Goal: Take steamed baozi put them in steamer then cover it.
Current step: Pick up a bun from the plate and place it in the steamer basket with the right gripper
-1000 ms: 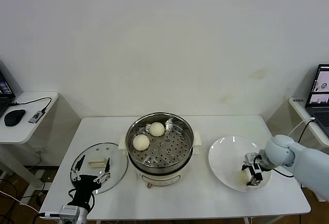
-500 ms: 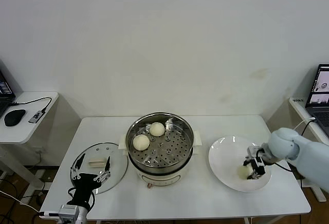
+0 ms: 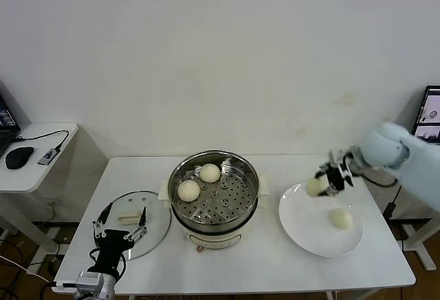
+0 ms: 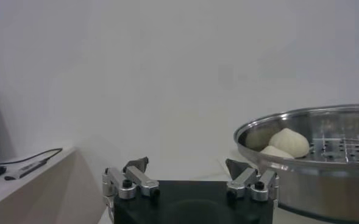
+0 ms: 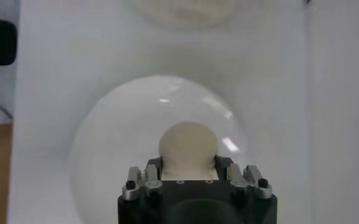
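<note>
Four steamed baozi in all: two (image 3: 188, 190) (image 3: 210, 173) resting on the perforated tray inside the steamer (image 3: 215, 199), toward its left and rear; one (image 3: 339, 219) lying on the white plate (image 3: 302, 228) to the steamer's right; one (image 3: 316, 186) lifted off the plate and clamped in the right pincer (image 3: 324, 182), hanging in the air over the plate's far left rim (seen from the right wrist, the bun (image 5: 188, 146) sits snug between the fingers (image 5: 145, 176), with the plate (image 5: 106, 152) below it). Steamer standing uncovered at the middle of the tabletop (image 3: 275, 259), shiny steel on a cream-white base. Cover (image 3: 148, 219) lying flat on the tabletop to the steamer's left, glass with a cream bar handle at its centre. Left pincer (image 3: 119, 231) hovering high at the near left edge, over the cover's near rim, fingers spread wide apart and holding nothing; from its wrist camera, both fingertips (image 4: 138, 164) well separated, with the steamer's rim (image 4: 301, 152) and two buns beyond. Side desk (image 3: 38, 169) at far left, carrying a mouse (image 3: 18, 156) and a cable.
</note>
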